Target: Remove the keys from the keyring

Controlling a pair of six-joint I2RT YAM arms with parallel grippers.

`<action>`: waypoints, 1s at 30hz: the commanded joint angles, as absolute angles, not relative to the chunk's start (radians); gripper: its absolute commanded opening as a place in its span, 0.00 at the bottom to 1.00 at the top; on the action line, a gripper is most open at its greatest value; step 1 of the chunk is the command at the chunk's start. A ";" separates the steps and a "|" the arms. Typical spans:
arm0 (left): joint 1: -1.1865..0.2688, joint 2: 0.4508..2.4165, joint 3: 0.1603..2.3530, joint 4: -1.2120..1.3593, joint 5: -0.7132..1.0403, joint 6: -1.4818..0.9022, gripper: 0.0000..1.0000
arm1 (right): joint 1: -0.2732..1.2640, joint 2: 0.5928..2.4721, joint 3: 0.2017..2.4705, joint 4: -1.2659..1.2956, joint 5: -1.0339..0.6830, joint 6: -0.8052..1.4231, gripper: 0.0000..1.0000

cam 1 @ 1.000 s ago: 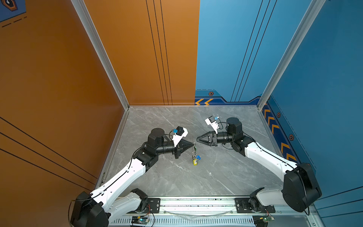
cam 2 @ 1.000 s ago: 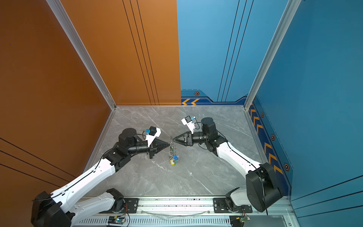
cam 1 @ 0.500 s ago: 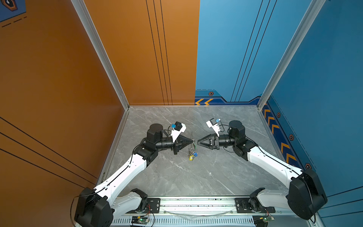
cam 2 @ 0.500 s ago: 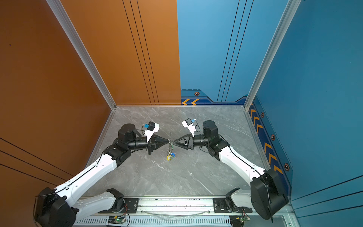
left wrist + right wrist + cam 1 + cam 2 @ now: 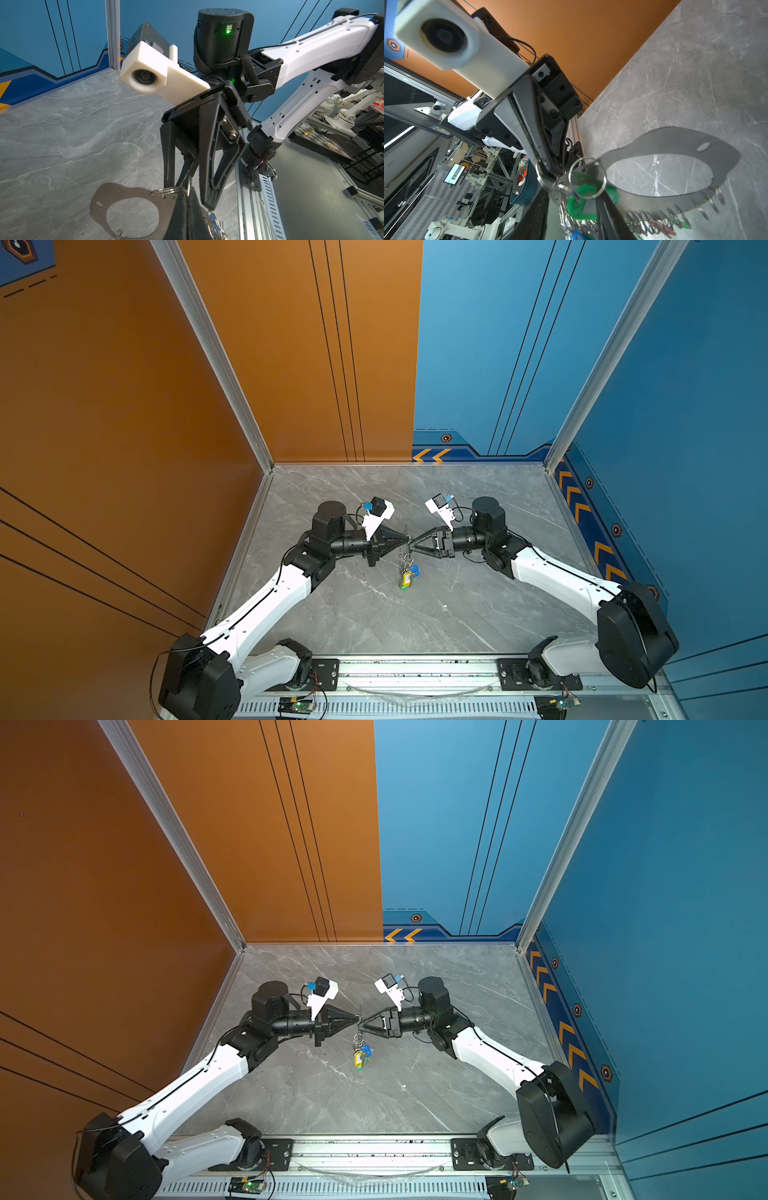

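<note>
left gripper [image 5: 406,538] is clamping keyring [image 5: 97,209] rim | right gripper [image 5: 412,546] jaws are standing apart, straddling dangling keys [image 5: 583,207]

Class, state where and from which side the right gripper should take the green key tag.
Pinch the green key tag across its flat faces, from the right, below the left gripper: it likely hangs free there, under the held keyring.

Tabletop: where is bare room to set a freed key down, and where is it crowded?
Bare table: between the arms and the back wall, and from the dangling keys to the front rail. Crowded: centre, where left pincer and right pincer meet at the keyring.
</note>
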State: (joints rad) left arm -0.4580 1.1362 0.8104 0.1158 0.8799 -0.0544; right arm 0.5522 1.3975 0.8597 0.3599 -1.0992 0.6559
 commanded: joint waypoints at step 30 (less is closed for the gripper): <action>-0.440 1.121 0.816 0.162 0.828 -0.042 0.00 | 0.507 1.338 0.935 0.138 -1.059 0.527 0.00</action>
